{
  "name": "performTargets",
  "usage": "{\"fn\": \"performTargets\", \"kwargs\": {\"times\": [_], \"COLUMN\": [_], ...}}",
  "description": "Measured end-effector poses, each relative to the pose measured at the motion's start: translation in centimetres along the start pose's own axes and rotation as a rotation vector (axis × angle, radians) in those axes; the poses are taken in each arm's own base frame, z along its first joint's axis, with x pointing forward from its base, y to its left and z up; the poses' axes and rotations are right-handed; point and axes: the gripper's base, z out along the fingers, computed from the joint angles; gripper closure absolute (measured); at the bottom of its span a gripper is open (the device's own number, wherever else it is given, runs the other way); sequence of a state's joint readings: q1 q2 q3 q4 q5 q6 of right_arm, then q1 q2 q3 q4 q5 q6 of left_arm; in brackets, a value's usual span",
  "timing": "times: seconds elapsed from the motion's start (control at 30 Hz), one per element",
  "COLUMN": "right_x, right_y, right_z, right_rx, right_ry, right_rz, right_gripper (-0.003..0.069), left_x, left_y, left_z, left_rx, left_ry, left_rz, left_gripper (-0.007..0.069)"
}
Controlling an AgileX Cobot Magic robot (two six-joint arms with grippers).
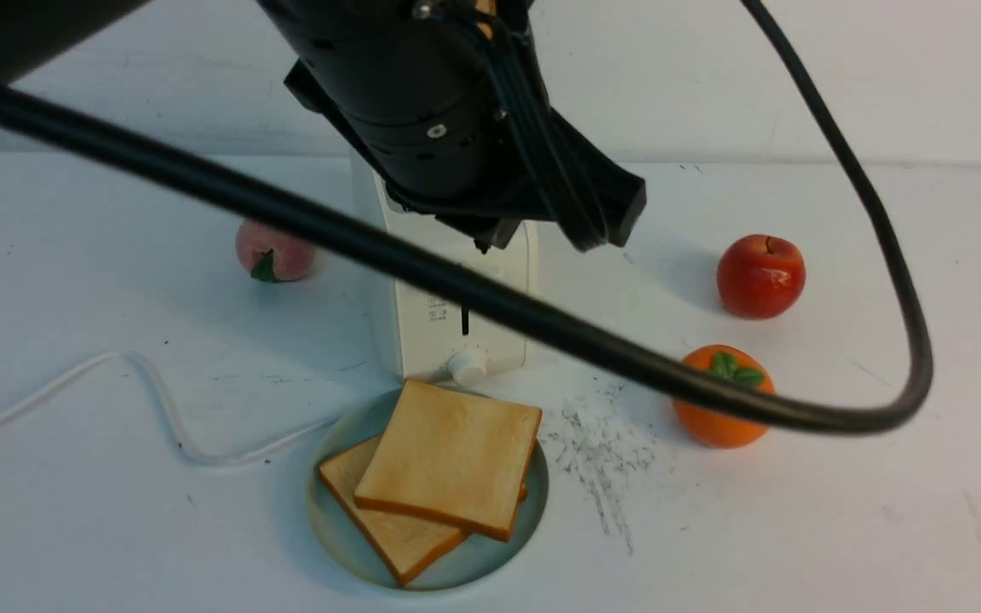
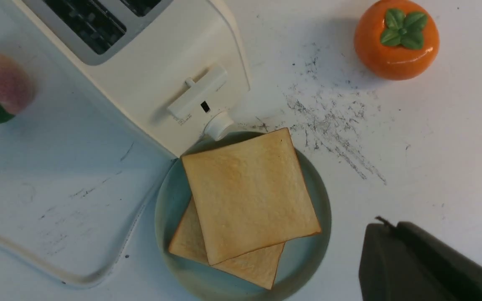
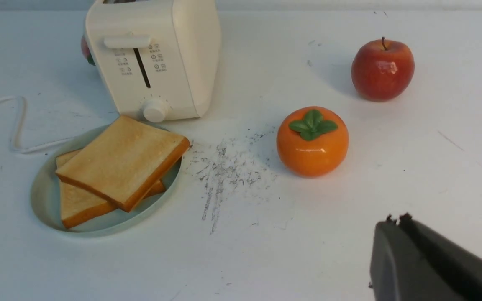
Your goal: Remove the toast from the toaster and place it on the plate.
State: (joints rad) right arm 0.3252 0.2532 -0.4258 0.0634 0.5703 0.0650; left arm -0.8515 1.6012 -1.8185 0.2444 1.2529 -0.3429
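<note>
Two toast slices point(image 1: 448, 464) are stacked on the plate point(image 1: 333, 528), toaster point(image 2: 140, 62) slots emptied; both jaws are closed, nothing held, left arm nearer.

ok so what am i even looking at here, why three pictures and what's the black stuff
It is a two-armed robot at a white table. One picture looks forward from between the arms; the black bulk is an arm and its cables. The other two come from cameras on each wrist, showing the left pincer and right pincer, both shut and empty. On the table: a white toaster, two toast slices stacked on a pale plate, a peach, an apple and a persimmon.
</note>
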Motion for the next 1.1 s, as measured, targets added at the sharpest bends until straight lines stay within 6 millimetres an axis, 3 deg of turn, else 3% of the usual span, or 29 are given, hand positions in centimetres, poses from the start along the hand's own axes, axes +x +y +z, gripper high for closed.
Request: {"fn": "performTargets", "kwargs": {"times": [0.27, 0.5, 0.7, 0.87, 0.97, 1.1], "right_x": [1.2, 6.7, 8.4, 10.6, 11.0, 10.9], "right_y": [-0.2, -0.9, -1.8, -2.5, -2.8, -2.8], "right_z": [0.7, 1.7, 1.8, 2.4, 2.6, 2.6], "right_rx": [0.004, 0.024, 0.126, 0.221, 0.248, 0.257], "right_ry": [0.028, 0.102, -0.023, -0.015, -0.015, -0.033], "right_rz": [0.001, 0.006, 0.04, 0.072, 0.079, 0.079], "right_gripper": [0.0661, 0.0655, 0.0648, 0.0643, 0.064, 0.0633], "left_x": [0.0, 0.0, 0.0, 0.0, -0.1, -0.1], "left_y": [-0.3, -0.4, -0.4, -0.4, -0.2, 1.0], "left_z": [1.2, 1.4, 1.4, 1.4, 1.1, -1.1], "left_rx": [-0.006, -0.004, -0.008, -0.008, -0.011, -0.035], "left_ry": [0.026, 0.032, 0.03, 0.03, 0.022, -0.036], "left_rz": [0.003, 0.003, 0.004, 0.003, 0.004, -0.01], "left_gripper": [0.0638, 0.0638, 0.0638, 0.0638, 0.0638, 0.0638]}}
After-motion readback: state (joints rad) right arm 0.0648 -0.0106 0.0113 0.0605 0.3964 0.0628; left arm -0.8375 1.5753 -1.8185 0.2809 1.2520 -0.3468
